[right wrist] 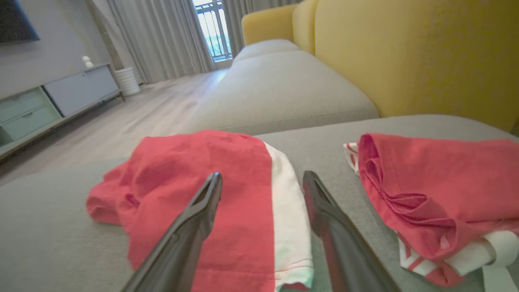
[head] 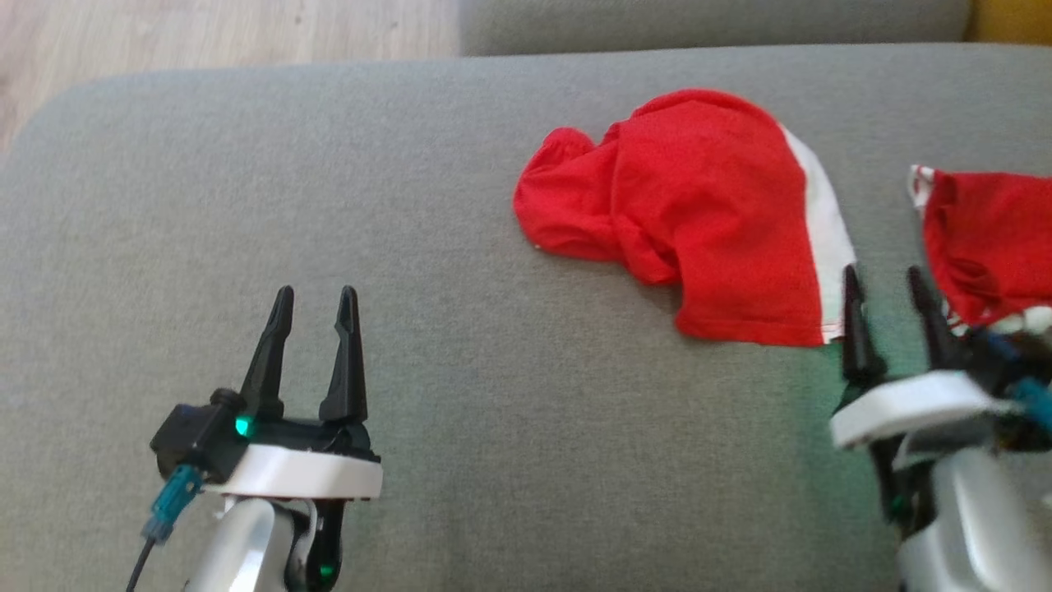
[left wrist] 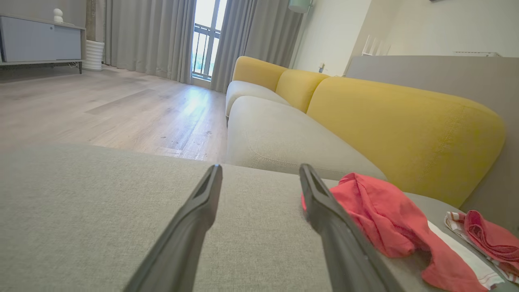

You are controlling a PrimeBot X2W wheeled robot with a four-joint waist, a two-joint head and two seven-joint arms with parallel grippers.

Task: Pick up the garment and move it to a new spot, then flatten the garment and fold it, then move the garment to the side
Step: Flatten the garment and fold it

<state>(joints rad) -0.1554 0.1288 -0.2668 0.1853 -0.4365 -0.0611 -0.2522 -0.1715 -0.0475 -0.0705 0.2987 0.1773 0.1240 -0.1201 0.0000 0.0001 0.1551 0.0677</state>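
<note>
- My left tool [head: 316, 292] hangs low over the bare part of the grey cushion [head: 493, 427], fingers spread and holding nothing. It is well apart from the cloth, so I judge it is parked as the second hand for the flattening
- My right tool [head: 883, 275] is likewise spread and empty, its fingertips just beside the cloth's lower right corner. In the right wrist view its fingers straddle the white edge, which reads to me as lining up for the first pick
- The red garment [head: 699, 214] lies crumpled on the cushion's right half, its left part bunched and a white band [head: 822, 222] along its right edge. It is not yet lifted, so I put the task at its start
- A second red garment [head: 986, 238] sits just right of it, a strip of cushion between them. It looks folded, probably set aside, so I would keep off it
- Beyond are the yellow backrest [left wrist: 405, 121] and wooden floor [left wrist: 121, 105]
</note>
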